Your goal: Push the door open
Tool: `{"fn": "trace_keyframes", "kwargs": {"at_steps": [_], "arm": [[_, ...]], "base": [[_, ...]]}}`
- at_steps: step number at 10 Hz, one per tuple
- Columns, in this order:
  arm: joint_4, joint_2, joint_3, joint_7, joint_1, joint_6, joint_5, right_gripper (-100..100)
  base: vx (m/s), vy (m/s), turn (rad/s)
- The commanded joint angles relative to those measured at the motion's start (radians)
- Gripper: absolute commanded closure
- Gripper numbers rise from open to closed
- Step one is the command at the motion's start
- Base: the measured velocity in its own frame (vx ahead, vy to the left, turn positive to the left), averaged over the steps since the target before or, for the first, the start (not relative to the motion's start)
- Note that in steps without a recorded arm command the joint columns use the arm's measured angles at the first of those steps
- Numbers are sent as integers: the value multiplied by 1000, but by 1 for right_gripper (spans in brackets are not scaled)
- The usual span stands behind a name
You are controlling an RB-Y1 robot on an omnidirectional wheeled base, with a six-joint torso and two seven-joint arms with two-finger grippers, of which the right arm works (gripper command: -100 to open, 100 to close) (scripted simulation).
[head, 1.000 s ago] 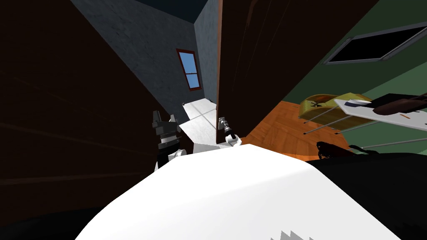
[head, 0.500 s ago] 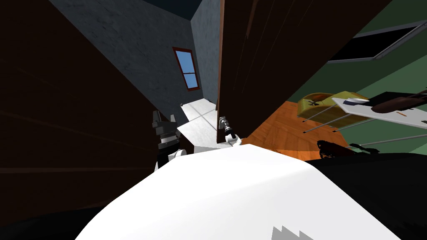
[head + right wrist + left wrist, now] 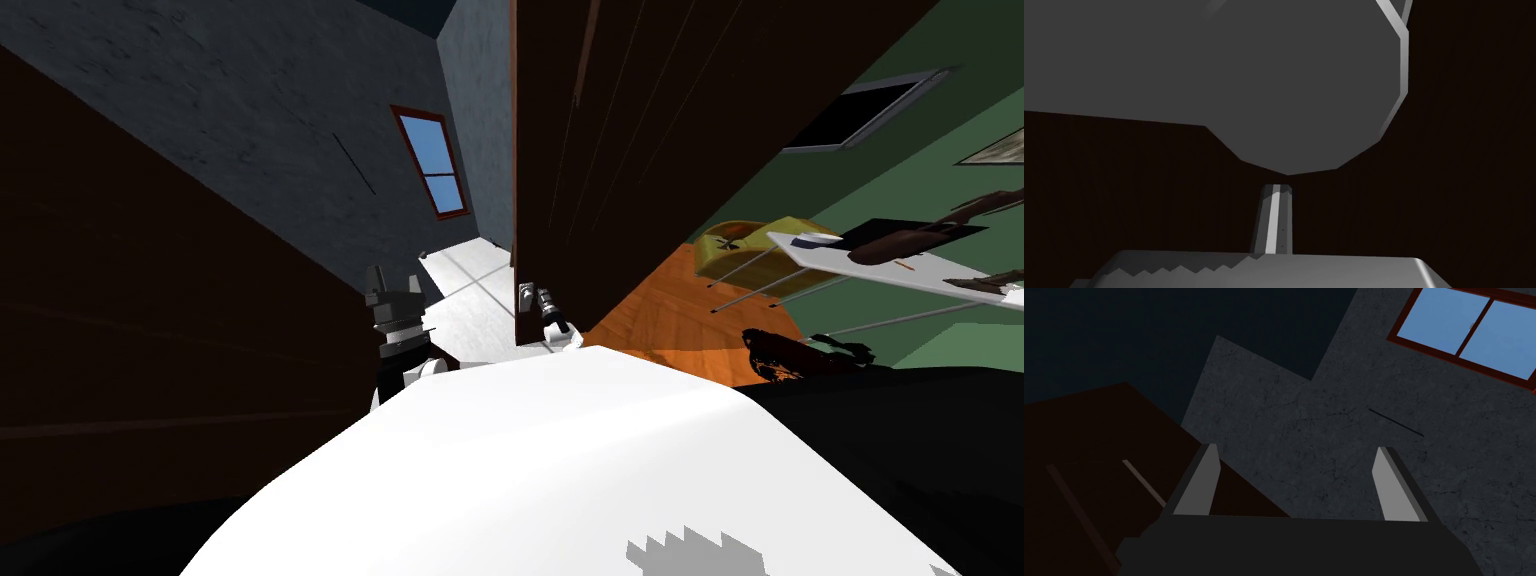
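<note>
Dark brown panel (image 3: 150, 300), far left. Left gripper (image 3: 394, 282): raised beside it, fingers wide apart, idle. Right gripper (image 3: 542, 296): fingers pressed together, holding nothing, tips at the grey knob (image 3: 1264, 85) near the door's free edge. Door (image 3: 640, 120): dark brown, upright, partly open, directly ahead of the right gripper, the nearer one. The push likely goes straight into its face.
</note>
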Motion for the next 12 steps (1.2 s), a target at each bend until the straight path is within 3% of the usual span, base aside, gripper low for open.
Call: {"fn": "trace_keyframes", "kwargs": {"at_steps": [1, 4, 5, 8, 10, 12], "arm": [[7, -10, 3, -1, 1, -4, 0, -100], [-5, -15, 15, -1, 9, -2, 1, -100], [-11, -3, 21, -1, 14, -1, 1, -100], [-24, 60, 34, -1, 24, 1, 1, -100], [-14, 18, 28, 0, 16, -3, 1, -100], [-6, -3, 24, 3, 12, -10, 2, -100]], "base": [[-163, -21, 1], [-193, -17, -18], [-271, 9, -22], [-254, 77, -9], [-4, 20, -5], [206, -63, 8]]}}
